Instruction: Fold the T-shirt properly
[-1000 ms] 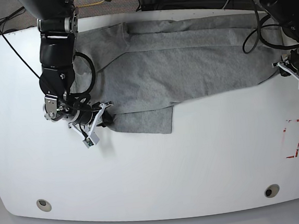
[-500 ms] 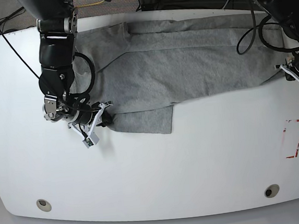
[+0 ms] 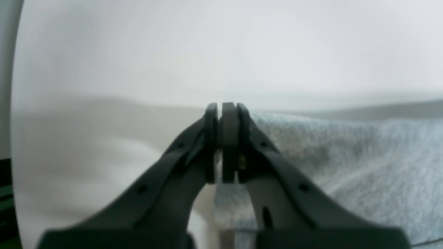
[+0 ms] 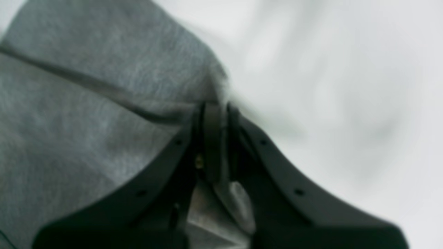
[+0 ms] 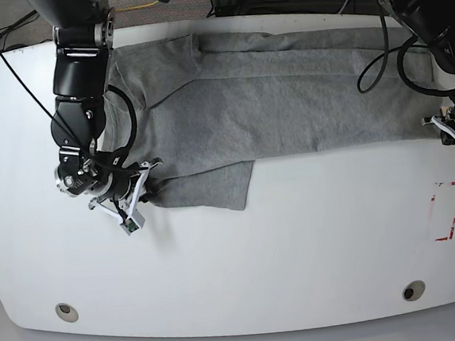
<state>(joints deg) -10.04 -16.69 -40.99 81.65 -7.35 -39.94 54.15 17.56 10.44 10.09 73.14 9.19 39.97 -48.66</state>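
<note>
The grey T-shirt (image 5: 284, 94) lies spread across the back half of the white table (image 5: 259, 263), plain side up, with no lettering showing. A flap hangs forward at the lower left. My right gripper (image 5: 140, 196) is at that flap's left edge, shut on the cloth. The right wrist view shows the jaws (image 4: 214, 110) pinching a fold of the T-shirt (image 4: 86, 121). My left gripper (image 5: 453, 127) is at the shirt's lower right edge, near the table's right rim. In the left wrist view it (image 3: 220, 110) is shut, with the T-shirt (image 3: 346, 166) beside and under the fingers.
A red-marked rectangle (image 5: 446, 211) is on the table at the front right. Two round holes (image 5: 64, 311) (image 5: 413, 290) sit near the front edge. Cables (image 5: 377, 54) hang from the arm at the back right, over the shirt.
My right gripper moved left and the flap shifted left with it. My left gripper moved right and toward the front, and the shirt's right edge stretched after it.
</note>
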